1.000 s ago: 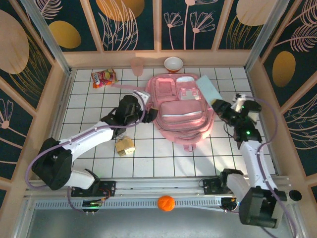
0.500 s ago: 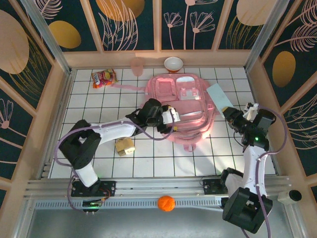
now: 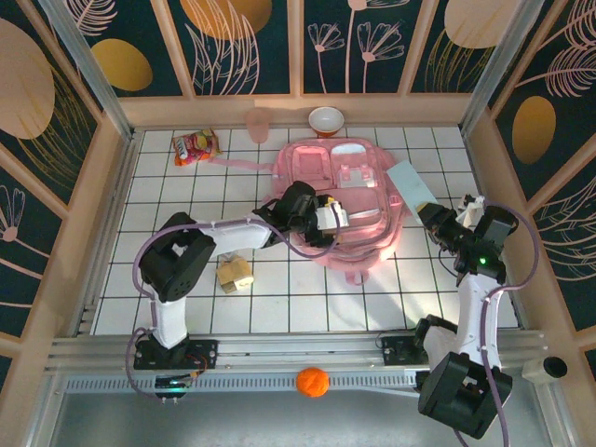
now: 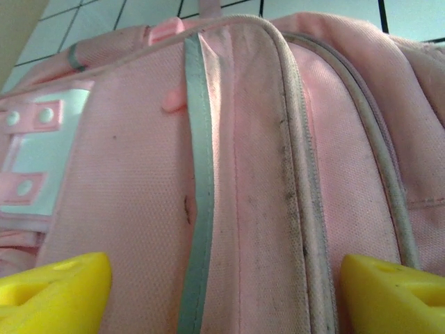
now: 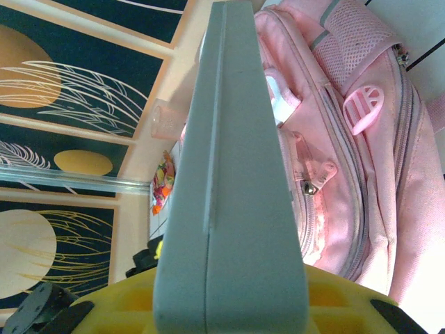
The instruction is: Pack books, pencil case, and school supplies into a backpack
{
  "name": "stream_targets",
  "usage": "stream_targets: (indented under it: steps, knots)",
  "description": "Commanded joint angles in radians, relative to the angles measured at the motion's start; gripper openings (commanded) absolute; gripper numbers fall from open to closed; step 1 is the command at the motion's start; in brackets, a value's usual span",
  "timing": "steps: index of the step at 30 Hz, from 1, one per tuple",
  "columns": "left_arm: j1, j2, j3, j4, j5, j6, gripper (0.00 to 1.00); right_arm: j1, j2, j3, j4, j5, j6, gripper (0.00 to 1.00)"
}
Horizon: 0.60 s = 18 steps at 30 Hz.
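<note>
Fingers [image 4: 55, 289] of the left claw [image 4: 222, 306] stand wide apart and released. Nothing lies between them but the cloth of the pink backpack [image 4: 243, 160], whose pale zip trim [image 4: 198, 174] runs up between the two yellow tips. Seen from above, this claw [image 3: 328, 216] sits low over the middle front pocket of the backpack [image 3: 358, 237], which lies flat on the tiled tabletop [image 3: 186, 303] with its pockets facing up. The spread looks set to pinch a fold or zip edge and open the backpack, though whether the tips already press the cloth is hard to tell from so close a view. The right claw [image 3: 426, 210] is clenched on the pale teal book, gripping its near end so that the free end reaches toward the backpack's right side. In the right wrist view the book [image 5: 229, 160] stands edge-on between the yellow fingers [image 5: 128, 306], thin side toward the backpack [image 5: 354, 160]; held so, it could slide into a slot once one is opened. It hangs beside the backpack, not in it, so it is judged not yet packed. The tan and yellow blocks [image 3: 235, 273] lie on the tabletop near the left arm, apart from the backpack. The snack packet [image 3: 194, 146] and pink cup [image 3: 258, 124] sit at the far edge, away from the work.
</note>
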Motion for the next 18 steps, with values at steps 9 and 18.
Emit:
stream_targets:
  steps: [9,18]
  knots:
    - [-0.003,-0.052,-0.020,0.007,-0.015,-0.099,0.11,-0.006,-0.033,-0.016,-0.004,-0.022,-0.025,0.17]
    - [-0.003,-0.307,-0.273,0.046,-0.114,-0.405,0.00,-0.002,-0.034,-0.024,0.028,-0.048,-0.004,0.16]
